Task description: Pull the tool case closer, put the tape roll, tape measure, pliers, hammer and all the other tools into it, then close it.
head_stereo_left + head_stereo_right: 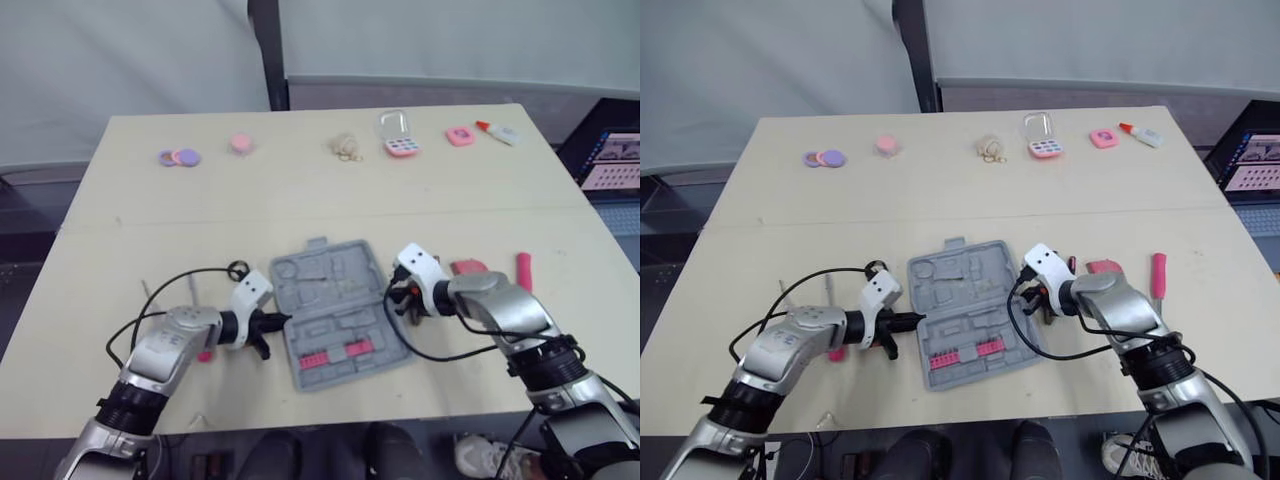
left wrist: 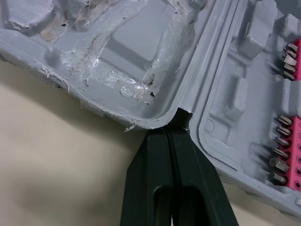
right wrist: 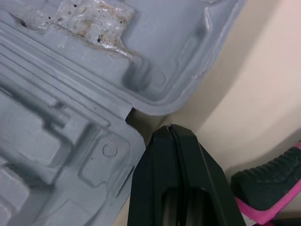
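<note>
The gray case (image 1: 335, 315) lies open on the counter (image 1: 300, 200), between the two arms. The left gripper (image 1: 283, 321) is closed, and its tip touches the hinge on the case's left side. The right gripper (image 1: 395, 298) is closed too, with its tip right by the hinge on the other side. Pink bits (image 1: 335, 353) sit in the near half.
</note>
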Controlling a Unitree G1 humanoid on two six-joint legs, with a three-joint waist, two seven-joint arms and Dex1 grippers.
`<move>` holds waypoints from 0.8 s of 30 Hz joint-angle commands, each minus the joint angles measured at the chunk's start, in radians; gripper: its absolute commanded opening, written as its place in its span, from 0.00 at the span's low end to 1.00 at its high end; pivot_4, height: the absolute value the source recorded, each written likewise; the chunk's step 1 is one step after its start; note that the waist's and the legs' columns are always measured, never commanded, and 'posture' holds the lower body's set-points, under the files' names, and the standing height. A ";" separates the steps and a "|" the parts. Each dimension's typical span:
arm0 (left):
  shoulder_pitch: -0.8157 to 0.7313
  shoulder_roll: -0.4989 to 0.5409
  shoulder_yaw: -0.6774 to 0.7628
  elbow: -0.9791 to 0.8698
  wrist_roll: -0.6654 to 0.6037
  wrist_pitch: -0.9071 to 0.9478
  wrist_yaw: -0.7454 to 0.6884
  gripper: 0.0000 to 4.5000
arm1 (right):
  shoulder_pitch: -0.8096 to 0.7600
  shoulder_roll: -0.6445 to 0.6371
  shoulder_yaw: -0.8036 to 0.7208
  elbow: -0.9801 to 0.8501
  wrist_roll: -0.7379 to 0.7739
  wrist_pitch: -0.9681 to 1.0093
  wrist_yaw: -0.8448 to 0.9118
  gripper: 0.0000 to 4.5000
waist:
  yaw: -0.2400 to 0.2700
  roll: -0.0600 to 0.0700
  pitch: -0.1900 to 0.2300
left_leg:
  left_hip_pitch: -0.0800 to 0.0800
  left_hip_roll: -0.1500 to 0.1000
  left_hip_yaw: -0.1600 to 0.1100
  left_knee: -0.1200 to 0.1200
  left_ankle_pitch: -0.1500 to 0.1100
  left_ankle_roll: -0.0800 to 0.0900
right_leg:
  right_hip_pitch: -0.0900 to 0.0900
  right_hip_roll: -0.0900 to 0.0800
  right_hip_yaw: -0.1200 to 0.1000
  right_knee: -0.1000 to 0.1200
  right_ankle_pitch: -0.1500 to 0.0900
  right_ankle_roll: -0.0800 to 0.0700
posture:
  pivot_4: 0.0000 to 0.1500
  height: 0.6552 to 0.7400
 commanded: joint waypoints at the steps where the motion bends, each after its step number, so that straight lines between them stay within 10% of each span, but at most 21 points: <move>1: 0.000 -0.019 -0.036 0.005 0.015 -0.005 -0.013 0.00 | 0.022 -0.003 -0.006 -0.066 0.019 0.008 0.035 0.01 | 0.003 0.000 0.000 | 0.000 0.000 0.000 0.000 0.000 0.000 | 0.000 0.000 0.000 0.000 0.000 0.000 | 1.00 1.00; 24: 0.077 0.023 -0.049 -0.104 0.003 0.069 -0.065 0.00 | 0.203 -0.046 -0.074 -0.336 0.058 0.140 0.007 0.01 | 0.006 0.000 0.000 | 0.000 0.000 0.000 0.000 0.000 -0.001 | 0.000 0.000 0.000 -0.001 0.000 0.000 | 1.00 1.00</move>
